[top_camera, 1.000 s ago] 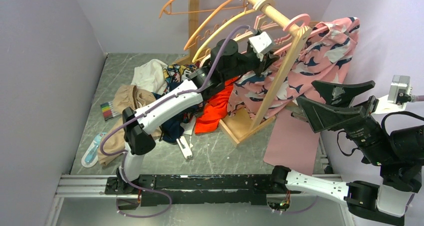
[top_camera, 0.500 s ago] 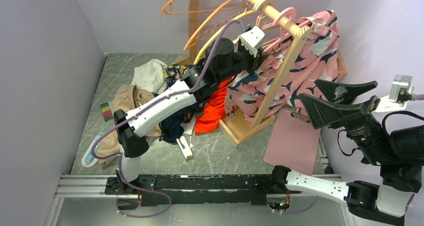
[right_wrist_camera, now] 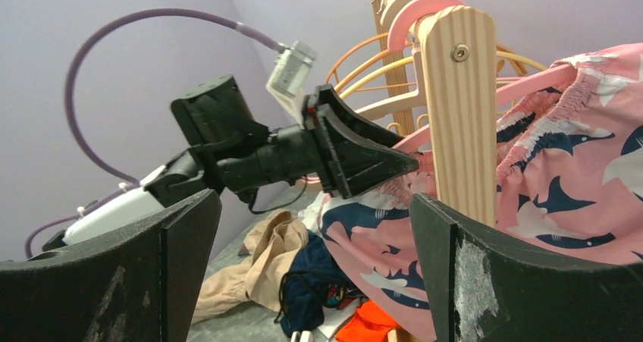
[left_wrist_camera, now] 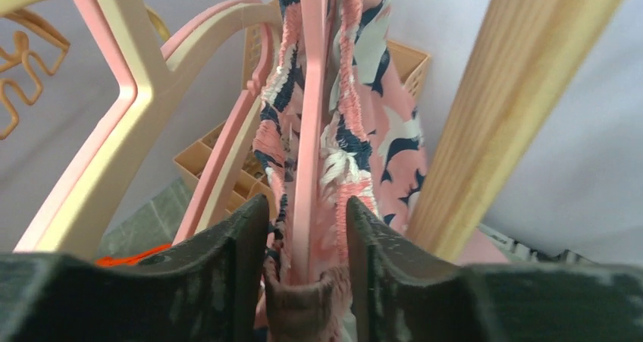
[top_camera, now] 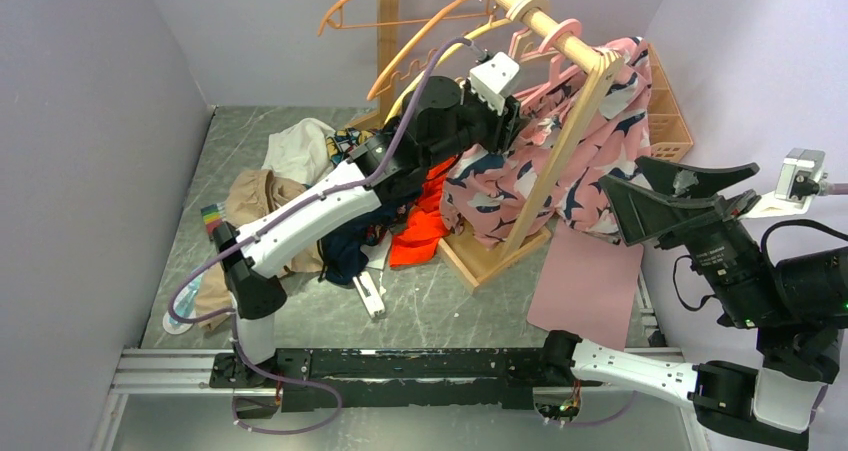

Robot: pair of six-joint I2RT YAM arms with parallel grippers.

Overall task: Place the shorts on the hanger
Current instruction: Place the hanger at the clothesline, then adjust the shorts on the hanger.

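Observation:
The pink shorts (top_camera: 590, 141) with the navy whale print hang over the pink hanger (top_camera: 562, 23), which is hooked on the wooden rail. My left gripper (top_camera: 505, 121) is opening around the hanger's arm (left_wrist_camera: 311, 130) together with the gathered waistband (left_wrist_camera: 345, 122), both loose between its fingers (left_wrist_camera: 227, 266). My right gripper (top_camera: 690, 196) is wide open and empty, to the right of the rack. In its view (right_wrist_camera: 315, 228) it faces the shorts (right_wrist_camera: 576, 183), the hanger arm (right_wrist_camera: 531, 80) and the left gripper (right_wrist_camera: 406, 164).
The wooden rack post (top_camera: 560, 141) stands in front of the shorts. Orange hangers (top_camera: 400, 1) and a yellow hanger (top_camera: 440, 66) hang further left. A clothes pile (top_camera: 300, 171) and an orange-red garment (top_camera: 420, 221) lie on the table. An orange crate (top_camera: 665, 121) stands behind, and a pink mat (top_camera: 585, 281) lies to the right.
My left arm has pulled the hanger and shorts leftward along the rail, and the shorts swung left off the crate. The right gripper has hardly moved.

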